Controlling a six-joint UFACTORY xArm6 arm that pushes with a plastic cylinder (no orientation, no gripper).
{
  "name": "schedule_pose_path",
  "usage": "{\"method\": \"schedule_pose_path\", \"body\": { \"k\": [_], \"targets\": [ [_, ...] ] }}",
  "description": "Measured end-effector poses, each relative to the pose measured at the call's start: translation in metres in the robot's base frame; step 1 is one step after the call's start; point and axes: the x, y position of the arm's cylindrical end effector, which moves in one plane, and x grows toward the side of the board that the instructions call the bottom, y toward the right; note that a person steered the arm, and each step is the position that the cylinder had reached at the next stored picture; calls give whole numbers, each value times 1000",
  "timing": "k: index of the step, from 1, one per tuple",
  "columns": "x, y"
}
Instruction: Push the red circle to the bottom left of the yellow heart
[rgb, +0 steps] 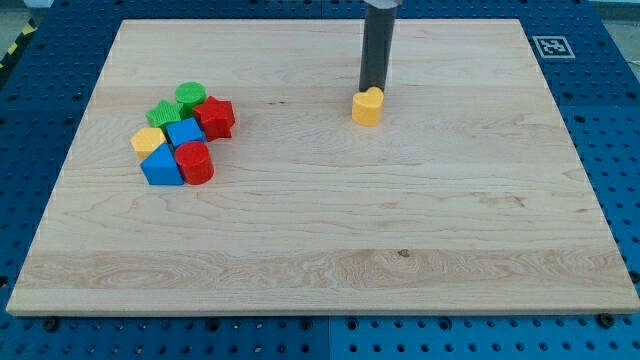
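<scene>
Red circle (195, 163) sits at the view's left in a tight cluster — touching the blue triangle (161, 168) and blue cube (185, 133), with the yellow pentagon (148, 139), green star (163, 114), green circle (190, 96) and red star (214, 117) packed around. Yellow heart (368, 105) is well apart, near the top centre of the wooden board (400, 250). My tip (373, 91) — a bare rod, no jaws to report — is touching the heart's top edge.

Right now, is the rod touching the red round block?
No, my tip sits by the yellow heart, far from the red circle.
</scene>
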Motion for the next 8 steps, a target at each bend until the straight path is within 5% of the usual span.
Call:
{"method": "schedule_pose_path", "body": {
  "k": [4,8],
  "targets": [
    [19,64],
    [49,16]
  ]
}}
